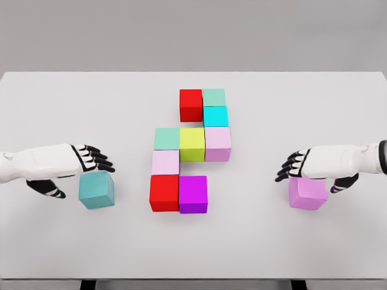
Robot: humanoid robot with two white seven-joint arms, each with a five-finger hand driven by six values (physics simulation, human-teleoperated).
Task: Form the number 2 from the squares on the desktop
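— Where do things stand?

— Nine cubes sit mid-frame on the worktop (pixel 54 241), shaped like a 2 with gaps: the top row lacks its left piece, the bottom row its right.

— And the arms?

— The left robot hand (pixel 91 160) curls over the teal cube (pixel 97 190) at lower left; the right robot hand (pixel 299 166) curls over the pink cube (pixel 307 193) at lower right. Whether either truly grips, I can't tell.

— Next?

— Probably a lift, then pink beside the magenta cube (pixel 193 194).

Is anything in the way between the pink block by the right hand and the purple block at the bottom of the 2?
No. Only bare table lies between the pink block and the purple block.
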